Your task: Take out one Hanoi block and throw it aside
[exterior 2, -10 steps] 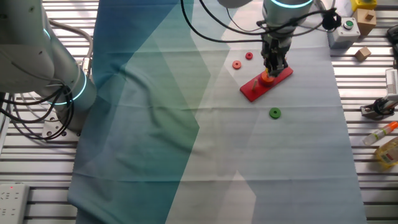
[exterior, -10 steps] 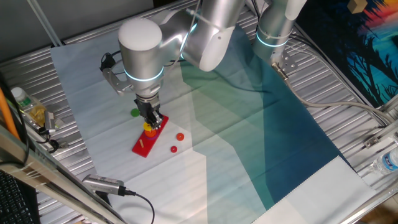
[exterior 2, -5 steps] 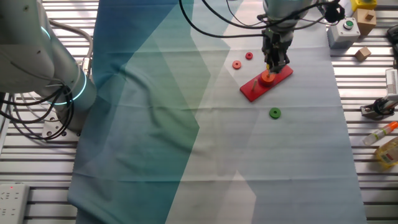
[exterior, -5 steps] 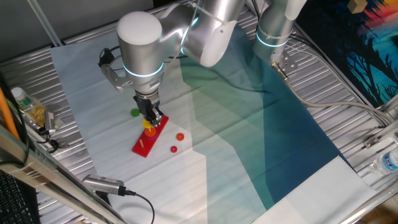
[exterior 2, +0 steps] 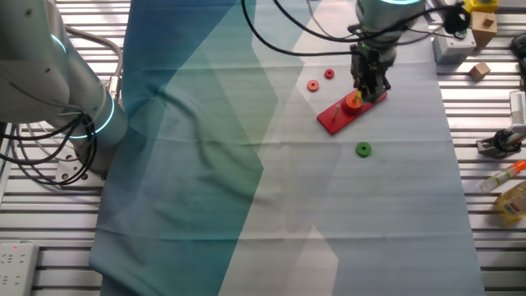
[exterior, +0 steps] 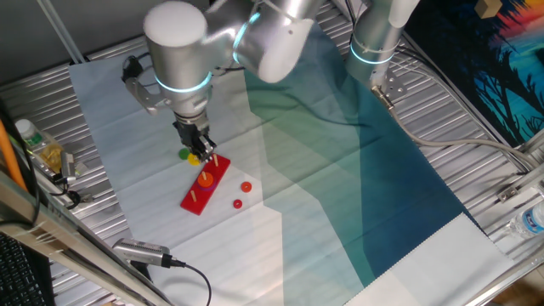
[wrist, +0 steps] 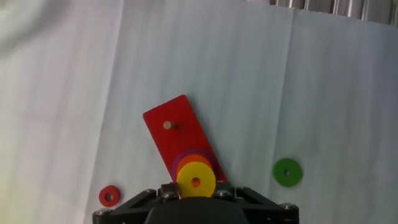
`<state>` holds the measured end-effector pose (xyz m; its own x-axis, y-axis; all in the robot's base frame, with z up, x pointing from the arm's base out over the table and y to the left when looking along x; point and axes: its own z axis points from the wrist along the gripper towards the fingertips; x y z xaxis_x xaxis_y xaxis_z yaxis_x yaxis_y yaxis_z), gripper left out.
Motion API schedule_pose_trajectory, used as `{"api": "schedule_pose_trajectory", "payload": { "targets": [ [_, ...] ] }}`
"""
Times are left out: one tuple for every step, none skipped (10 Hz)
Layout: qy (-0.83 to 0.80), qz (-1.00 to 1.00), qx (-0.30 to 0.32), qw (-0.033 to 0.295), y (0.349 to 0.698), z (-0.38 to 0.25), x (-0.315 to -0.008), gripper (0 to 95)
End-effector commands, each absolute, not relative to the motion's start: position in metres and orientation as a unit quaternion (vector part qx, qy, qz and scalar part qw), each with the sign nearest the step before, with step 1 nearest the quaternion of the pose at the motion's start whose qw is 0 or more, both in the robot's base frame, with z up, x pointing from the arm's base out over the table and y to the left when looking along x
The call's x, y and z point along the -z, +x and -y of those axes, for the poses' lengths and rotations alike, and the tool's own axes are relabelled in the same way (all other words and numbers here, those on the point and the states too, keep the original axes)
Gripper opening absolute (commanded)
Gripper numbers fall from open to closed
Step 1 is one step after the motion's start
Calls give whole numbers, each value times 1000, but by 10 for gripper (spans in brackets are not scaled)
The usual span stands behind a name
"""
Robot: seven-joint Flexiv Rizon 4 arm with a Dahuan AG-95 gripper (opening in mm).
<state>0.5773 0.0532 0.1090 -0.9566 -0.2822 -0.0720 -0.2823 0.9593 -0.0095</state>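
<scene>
The yellow Hanoi block (wrist: 196, 177) is a small disc with a centre hole. It sits between the tips of my gripper (wrist: 194, 190), which is shut on it and holds it lifted off the peg. In one fixed view my gripper (exterior: 195, 151) hangs just above and to the left of the red pegged base (exterior: 204, 189), with the yellow block (exterior: 194, 158) at its tips. An orange disc (exterior: 206, 178) stays on the base. In the other fixed view my gripper (exterior 2: 369, 84) is over the base's far end (exterior 2: 339, 115).
A green disc (wrist: 286, 172) lies on the white cloth beside the base; it also shows in one fixed view (exterior: 184, 154) and the other (exterior 2: 363, 149). Two small red discs (exterior: 246, 187) (exterior: 237, 203) lie on the other side. Bottles and clutter line the metal table edges.
My gripper has risen and moved left off the base's peg, carrying the yellow block with it. The orange disc on the base is now uncovered.
</scene>
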Motion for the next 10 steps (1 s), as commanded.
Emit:
{"api": "schedule_pose_trajectory", "payload": {
  "targets": [
    [-159,-987,-4,38,585,-38,-100,0],
    [-164,-986,-5,39,587,-32,-97,0],
    [-170,-985,-6,39,589,-26,-95,0],
    [-177,-983,-8,40,592,-19,-89,0],
    [-182,-982,-7,41,595,-13,-80,0],
    [-186,-982,-7,43,597,-9,-74,0],
    [-189,-981,-8,46,598,-5,-67,0],
    [-191,-980,-11,49,599,-2,-65,0],
    [-195,-980,-12,49,599,0,-65,0],
    [-196,-979,-12,48,599,2,-65,0]
  ]
}}
